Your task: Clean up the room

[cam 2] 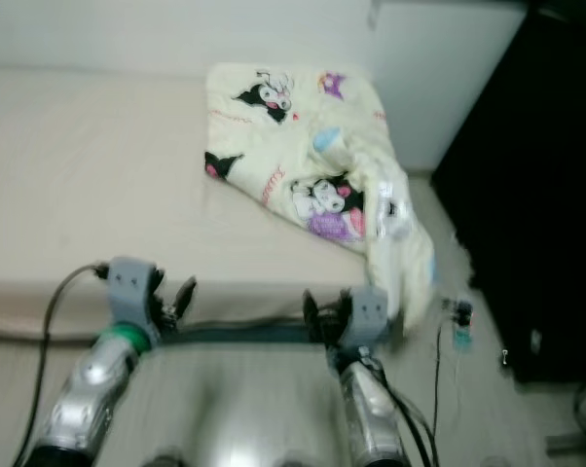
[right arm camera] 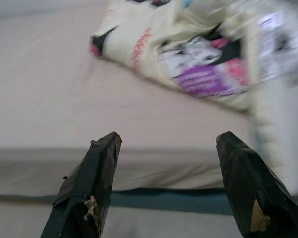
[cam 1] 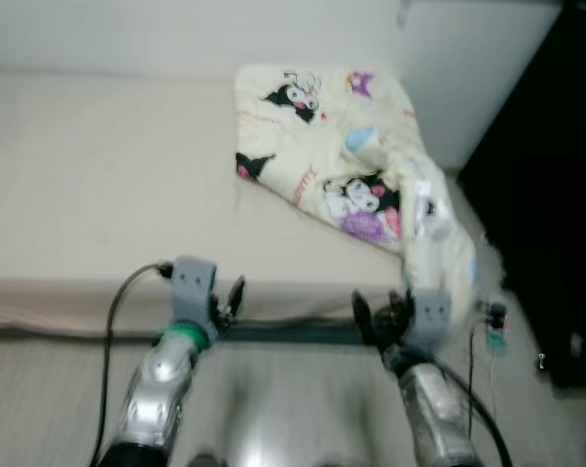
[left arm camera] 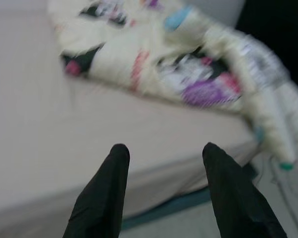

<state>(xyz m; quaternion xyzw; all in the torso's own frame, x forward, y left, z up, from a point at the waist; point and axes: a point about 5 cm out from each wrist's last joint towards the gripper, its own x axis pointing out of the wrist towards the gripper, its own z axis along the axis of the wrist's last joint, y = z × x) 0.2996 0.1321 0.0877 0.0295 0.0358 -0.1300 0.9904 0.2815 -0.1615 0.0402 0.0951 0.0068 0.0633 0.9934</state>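
A pale yellow blanket [cam 1: 347, 156] printed with black-and-purple cartoon figures lies crumpled on the right part of a beige bed [cam 1: 98, 185]. One end of it hangs over the bed's right front corner toward the floor. Both arms are raised in front of the bed's near edge. My left gripper [cam 1: 230, 302] is open with nothing between its fingers [left arm camera: 107, 191]. My right gripper [cam 1: 381, 313] is open too, just left of the hanging end of the blanket [right arm camera: 282, 124], and it holds nothing.
A dark piece of furniture [cam 1: 541, 185] stands at the right, beyond a narrow strip of floor. A small teal object on a thin cable [cam 1: 494, 339] lies on the floor near the bed's corner. A white wall [cam 1: 176, 34] runs behind the bed.
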